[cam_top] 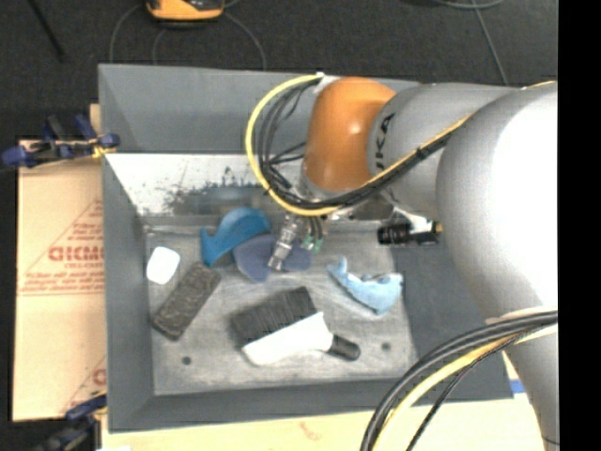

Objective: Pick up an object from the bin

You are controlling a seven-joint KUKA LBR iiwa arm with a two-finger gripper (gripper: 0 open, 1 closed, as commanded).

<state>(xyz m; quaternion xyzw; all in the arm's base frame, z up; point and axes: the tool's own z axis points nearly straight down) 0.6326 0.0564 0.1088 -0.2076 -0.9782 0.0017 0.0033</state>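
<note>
My gripper [281, 255] hangs low in the middle of the bin, its metal fingers pointing down onto a flat blue-grey disc [254, 256]. Whether anything is between the fingers is hidden. A curved blue scoop-like piece [228, 235] lies just left of the disc. To the right rests a light blue plastic piece [368, 288]. Below the gripper lies a brush [285, 327] with black bristles, a white body and a black handle tip.
A dark grey sponge block [186, 301] lies at the lower left, and a small white block [162, 265] sits above it near the left wall. The arm with its orange cover and cables spans the bin's right and back.
</note>
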